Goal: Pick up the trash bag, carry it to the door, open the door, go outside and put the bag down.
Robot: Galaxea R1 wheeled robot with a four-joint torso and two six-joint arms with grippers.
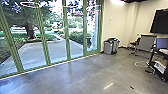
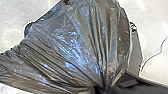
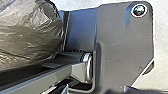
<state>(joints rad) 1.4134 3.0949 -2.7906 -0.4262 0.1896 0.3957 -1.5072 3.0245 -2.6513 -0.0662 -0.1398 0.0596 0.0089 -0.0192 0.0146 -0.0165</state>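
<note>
Jaws of the left gripper [image 2: 101, 89] are clenched on the gathered neck of the black trash bag [image 2: 75, 42]; how the right gripper's stand, I cannot tell. Below spreads a smooth grey concrete floor [image 1: 75, 77] with pale reflections. Green-framed glazing [image 1: 44, 37] runs along the room's left side, with paving [image 1: 32, 51] and trees beyond. Grey bins [image 1: 108, 47] stand near its far end, by a cream wall [image 1: 116, 27] that leads towards a dark wall screen [image 1: 160, 21]. From 1 pinched neck the bag's folds fan into its wide body, its long axis following them; its heading in the room I cannot tell. It bulges near the robot's base plate [image 3: 120, 45]. Broad floor stretches beside the glazing's sill; towards the right are a cart [image 1: 152, 55] and a loose white cable [image 1: 135, 64].
</note>
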